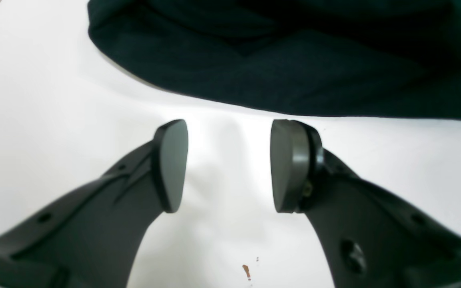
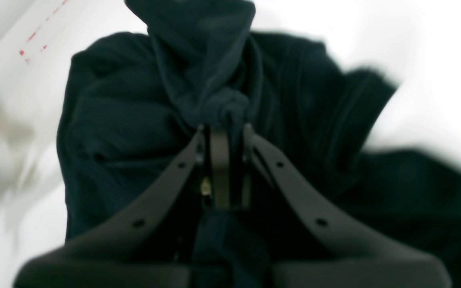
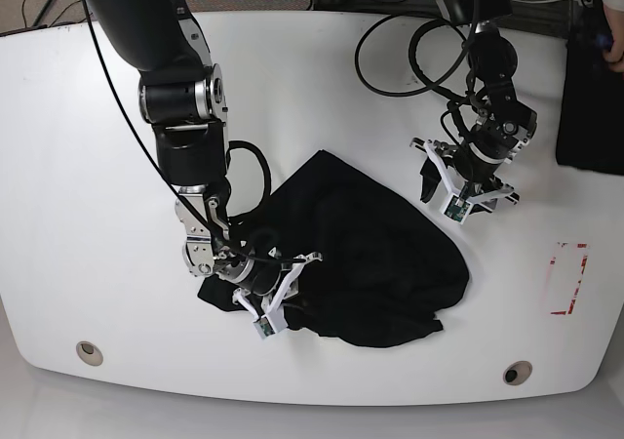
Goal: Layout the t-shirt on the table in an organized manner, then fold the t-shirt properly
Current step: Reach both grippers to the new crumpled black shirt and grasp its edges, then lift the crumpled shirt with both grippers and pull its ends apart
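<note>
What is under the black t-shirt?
The white table lies under the crumpled t-shirt. Anything else beneath is covered by cloth and cannot be seen.

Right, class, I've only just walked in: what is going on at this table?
A two-armed robot is working on a dark t-shirt that lies crumpled in a heap on the white table, not yet laid flat. The right gripper has shut on a bunched fold of the shirt at its edge. The left gripper is open and empty, poised over bare table just beside the cloth. No folding has been done.
</note>
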Motion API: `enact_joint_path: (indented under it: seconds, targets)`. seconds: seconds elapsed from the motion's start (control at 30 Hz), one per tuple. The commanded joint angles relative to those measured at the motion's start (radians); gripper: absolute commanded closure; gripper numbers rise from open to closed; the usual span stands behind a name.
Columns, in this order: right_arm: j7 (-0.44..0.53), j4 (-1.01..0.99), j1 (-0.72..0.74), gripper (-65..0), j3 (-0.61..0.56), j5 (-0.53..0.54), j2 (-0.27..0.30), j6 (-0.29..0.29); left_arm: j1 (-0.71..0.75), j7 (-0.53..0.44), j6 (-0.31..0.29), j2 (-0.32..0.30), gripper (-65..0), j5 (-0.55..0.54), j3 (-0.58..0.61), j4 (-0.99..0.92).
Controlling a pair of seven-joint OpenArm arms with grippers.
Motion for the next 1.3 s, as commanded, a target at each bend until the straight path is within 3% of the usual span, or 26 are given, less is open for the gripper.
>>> enact_joint_path:
  seconds: [0.0,0.17,0.37,0.73,0.8,1.0,1.27]
  targets:
    - [-0.026,0.148,0.006,0.0,0.003,0.022,0.022,0.009,-0.016,0.025,0.005,0.003,-31.2,-0.018,0.004,0.016]
    - [-0.124,0.360,-0.051,0.0,0.003,0.018,0.035,-0.017,-0.025,0.114,0.005,0.004,-31.2,-0.050,0.009,0.014]
    - [-0.199,0.574,-0.090,0.0,-0.003,0.020,0.061,-0.037,-0.017,0.158,0.005,0.004,-31.4,-0.171,0.010,0.008]
    - [-0.285,0.766,-0.089,0.0,-0.003,0.020,0.087,-0.034,-0.016,0.206,0.005,0.021,-31.4,-0.301,0.080,-0.087]
    - [-0.293,0.788,-0.077,0.0,-0.003,0.020,0.088,-0.035,-0.016,0.206,0.005,0.038,-32.9,-0.320,0.078,-0.101]
    - [-0.327,0.812,-0.046,0.0,-0.003,0.020,0.092,-0.031,-0.005,0.208,0.005,0.079,-47.9,-0.334,0.078,-0.113]
    - [-0.327,0.812,-0.038,0.0,-0.005,0.020,0.107,-0.029,0.007,0.258,0.005,0.079,-49.3,-0.377,0.133,-0.116]
